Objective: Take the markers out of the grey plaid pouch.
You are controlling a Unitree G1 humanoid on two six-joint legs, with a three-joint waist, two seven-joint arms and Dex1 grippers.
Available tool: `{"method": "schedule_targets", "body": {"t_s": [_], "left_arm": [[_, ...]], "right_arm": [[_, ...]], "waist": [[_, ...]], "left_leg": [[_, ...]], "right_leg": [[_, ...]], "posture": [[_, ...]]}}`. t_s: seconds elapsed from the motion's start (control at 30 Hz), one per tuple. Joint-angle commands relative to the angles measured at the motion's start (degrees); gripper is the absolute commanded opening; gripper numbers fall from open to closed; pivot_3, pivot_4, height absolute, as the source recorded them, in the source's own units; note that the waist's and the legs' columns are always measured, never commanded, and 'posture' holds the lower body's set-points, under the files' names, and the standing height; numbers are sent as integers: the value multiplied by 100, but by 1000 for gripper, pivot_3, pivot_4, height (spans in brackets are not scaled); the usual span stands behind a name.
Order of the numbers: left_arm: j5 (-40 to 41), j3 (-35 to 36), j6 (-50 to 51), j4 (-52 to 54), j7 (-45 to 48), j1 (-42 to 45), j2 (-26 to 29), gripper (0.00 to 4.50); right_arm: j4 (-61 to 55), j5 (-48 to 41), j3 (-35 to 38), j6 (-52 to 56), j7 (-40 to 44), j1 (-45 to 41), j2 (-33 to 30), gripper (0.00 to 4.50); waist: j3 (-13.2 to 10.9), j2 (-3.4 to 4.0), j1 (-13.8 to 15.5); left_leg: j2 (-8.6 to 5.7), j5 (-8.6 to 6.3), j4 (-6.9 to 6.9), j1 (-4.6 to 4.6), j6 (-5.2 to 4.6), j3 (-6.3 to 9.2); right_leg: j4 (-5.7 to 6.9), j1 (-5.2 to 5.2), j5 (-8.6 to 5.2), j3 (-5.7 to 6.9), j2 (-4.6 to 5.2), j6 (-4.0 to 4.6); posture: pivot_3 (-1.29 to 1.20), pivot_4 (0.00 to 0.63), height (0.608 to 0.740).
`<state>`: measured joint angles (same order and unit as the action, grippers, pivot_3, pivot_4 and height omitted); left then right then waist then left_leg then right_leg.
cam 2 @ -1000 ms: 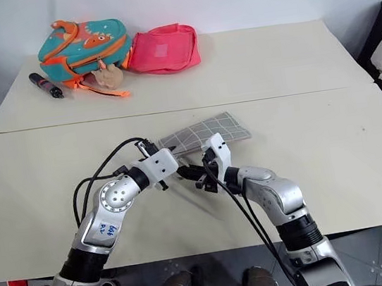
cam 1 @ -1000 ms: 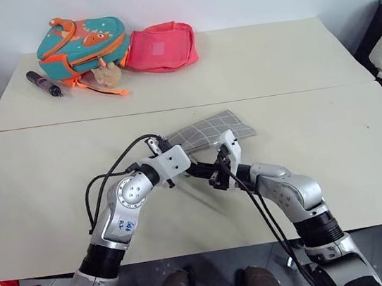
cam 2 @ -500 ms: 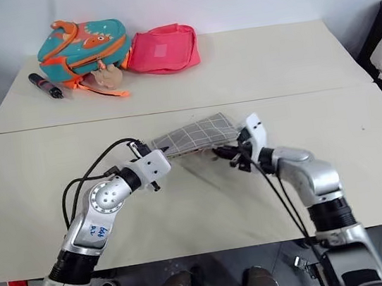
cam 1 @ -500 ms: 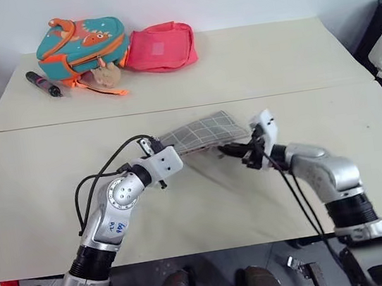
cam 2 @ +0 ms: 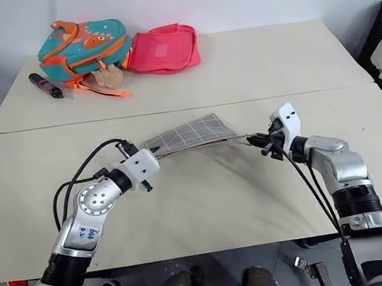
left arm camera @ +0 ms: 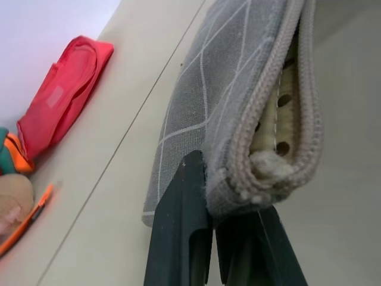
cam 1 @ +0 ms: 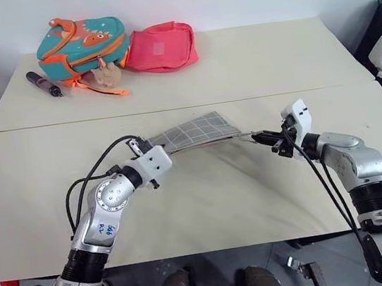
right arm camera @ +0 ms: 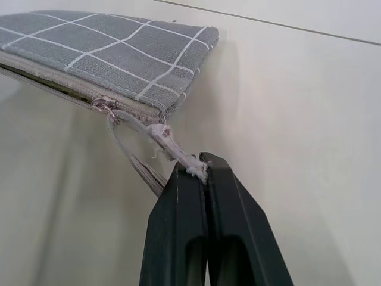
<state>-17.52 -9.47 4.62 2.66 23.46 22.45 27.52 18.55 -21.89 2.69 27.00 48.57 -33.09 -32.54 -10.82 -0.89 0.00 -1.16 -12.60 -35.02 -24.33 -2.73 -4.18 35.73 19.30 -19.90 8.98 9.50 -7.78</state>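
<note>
Grey plaid pouch [cam 1: 193, 131] hangs stretched between the two arms, lifted off the near worktop [cam 1: 207, 205] at its left end and sagging a little toward the right. The left end effector [left arm camera: 209, 238] has its black fingers pressed together on the pouch's end seam, pinching the fabric just below the zipper's closed end. The right end effector [right arm camera: 205, 179] is clamped on the frayed pull cord [right arm camera: 156, 134] that runs from the zipper slider at the far corner, with the cord drawn taut. In the left wrist view the zipper mouth gapes, and something pale with round holes shows inside; whether that is a marker cannot be told. No markers lie out on the worktop yet, so the opening step looks nearly done and the emptying not begun. The pouch reads as light, soft and floppy: it will fold and twist if held at one corner alone, so an end-seam pinch like the left one suits it, with the mouth turned downward to let the contents slide. The thin cord looks worn and could slip or tear under a hard pull. Well apart, on the far worktop, sit a teal-and-orange backpack [cam 1: 80, 46], a pink-red pouch [cam 1: 161, 47] and a thick black pen [cam 1: 43, 83].
</note>
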Motion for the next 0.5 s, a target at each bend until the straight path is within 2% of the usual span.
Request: {"method": "schedule_targets", "body": {"t_s": [0.03,0.13,0.27,0.4,0.5], "left_arm": [[194,206,53,101,25,34,-19,0],[356,254,104,140,78,20,-37,0],[662,329,387,222,278,23,-90,0],[979,375,945,342,570,106,-138,0],[1359,422,1349,526,852,155,-197,0]], "right_arm": [[-313,-120,111,168,98,-13,-39,8],[-230,50,130,36,16,6,-93,669],[-620,-131,48,506,483,129,-384,1951],[-1209,-229,1,668,1012,232,-819,1951],[-1315,-235,161,352,842,-85,-652,1951]], "waist": [[0,0,3],[0,0,1],[0,1,8],[-2,3,11],[-2,3,-2]], "left_leg": [[0,0,0,0,0,0],[0,0,-1,0,0,0],[0,0,-1,0,0,0],[-1,-1,-2,0,-1,2],[0,-1,-5,1,-1,2]], "right_leg": [[0,0,0,0,0,0],[0,-1,0,0,0,0],[-1,-1,0,0,1,0],[-5,-4,0,1,1,0],[-6,-8,0,2,1,0]], "posture": [[0,150,740],[0,150,740],[0,150,740],[0,150,740],[0,150,740]]}}
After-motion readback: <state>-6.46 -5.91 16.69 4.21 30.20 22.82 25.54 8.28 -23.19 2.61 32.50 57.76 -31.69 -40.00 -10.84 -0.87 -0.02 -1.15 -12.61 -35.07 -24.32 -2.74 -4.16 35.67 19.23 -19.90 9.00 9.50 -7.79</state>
